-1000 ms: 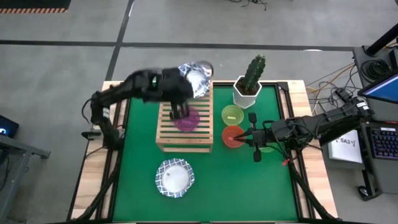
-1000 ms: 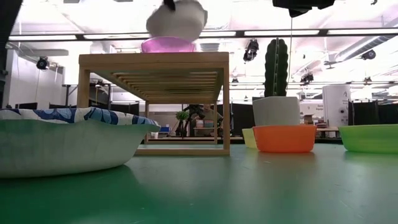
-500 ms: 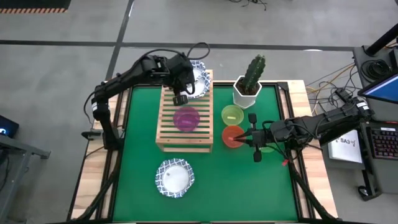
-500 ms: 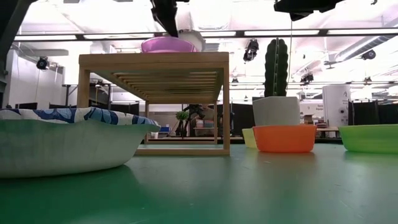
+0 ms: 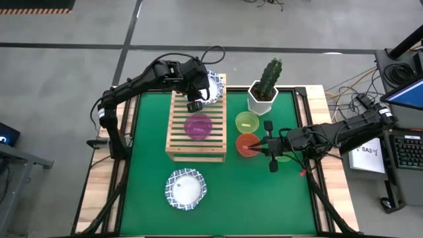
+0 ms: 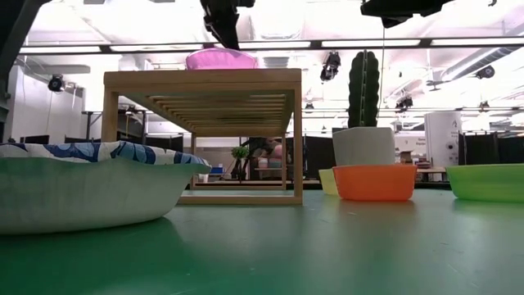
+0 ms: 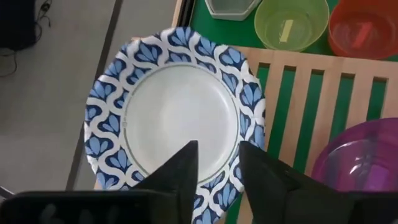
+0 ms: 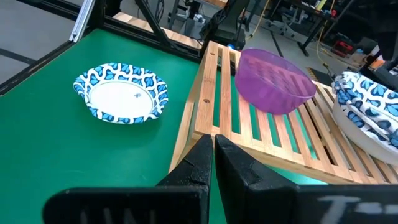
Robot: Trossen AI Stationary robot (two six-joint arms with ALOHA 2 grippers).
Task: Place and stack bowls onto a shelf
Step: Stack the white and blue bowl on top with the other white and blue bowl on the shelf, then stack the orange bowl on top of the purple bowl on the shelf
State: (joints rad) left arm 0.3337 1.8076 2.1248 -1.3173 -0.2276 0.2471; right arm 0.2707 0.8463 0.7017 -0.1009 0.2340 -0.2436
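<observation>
A white bowl with a blue patterned rim lies at the far end of the wooden slatted shelf. My left gripper hovers open just above that bowl's near rim, with nothing between its fingers. A purple bowl sits on the shelf's middle. Another white and blue bowl rests on the green mat near the front. My right gripper is shut, holds nothing, and stays beside the red-orange bowl.
A yellow-green bowl and a cactus in a white pot stand right of the shelf. A green bowl lies under the right arm. Open green mat lies in front of the shelf and at the front right.
My left gripper has carried the white and blue bowl from above the purple bowl toward the table's far edge. The bowl, lifted clear a second ago, now lies on the shelf's far end.
</observation>
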